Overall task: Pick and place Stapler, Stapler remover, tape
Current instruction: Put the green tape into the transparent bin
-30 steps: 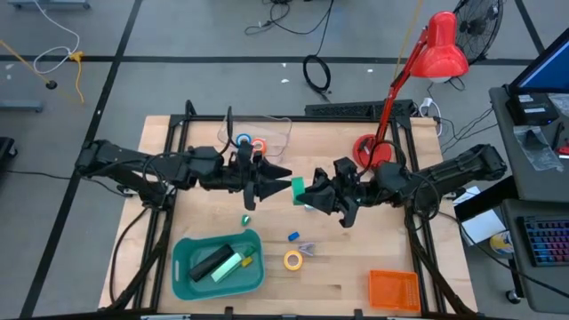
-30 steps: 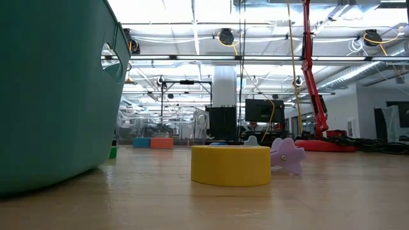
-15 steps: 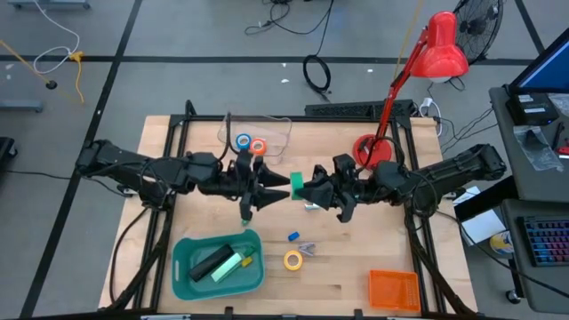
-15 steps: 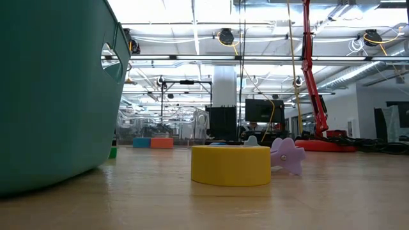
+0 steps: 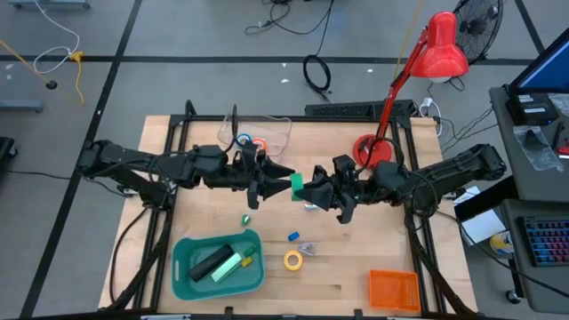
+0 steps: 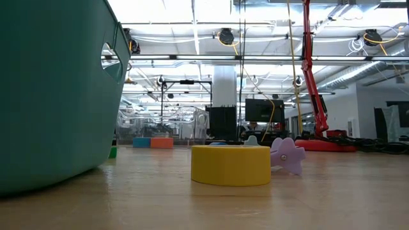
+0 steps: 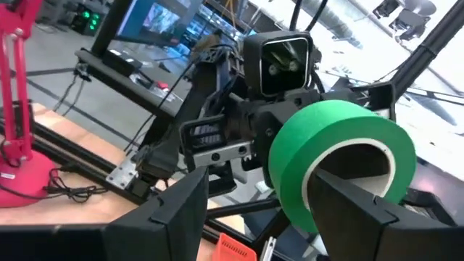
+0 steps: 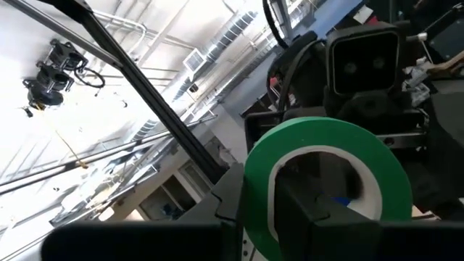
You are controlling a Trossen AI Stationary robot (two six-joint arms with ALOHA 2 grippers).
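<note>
I am holding the green tape roll [image 5: 298, 187] up in the air over the middle of the table, between my two grippers, and this is looking like a handover from one arm to the other. My right gripper [image 5: 308, 190] is pinching the roll through its wall, one finger [image 8: 319, 217] inside the hole and the other outside, jaws nearly closed on the band. My left gripper [image 5: 283, 177] is facing it from the opposite side with its jaws spread wide, not yet gripping; the roll is sitting just ahead of those two fingers [image 7: 181, 214], its open hole turned toward them, so the ring's axis is running roughly along the line joining my two wrists. Both arms are about equally near the roll, the right touching it, the left just beside it. For the take I judge the left jaws need to come over the free side of the ring, clear of my right fingers. Behind my left wrist the clear bin [image 5: 267, 133] is already holding the blue tape [image 5: 244, 140] and orange tape [image 5: 259, 145]; well below my jaws the yellow tape [image 5: 292, 260] is lying on the wooden table [image 5: 427, 258] beside the teal bin [image 5: 182, 267].
</note>
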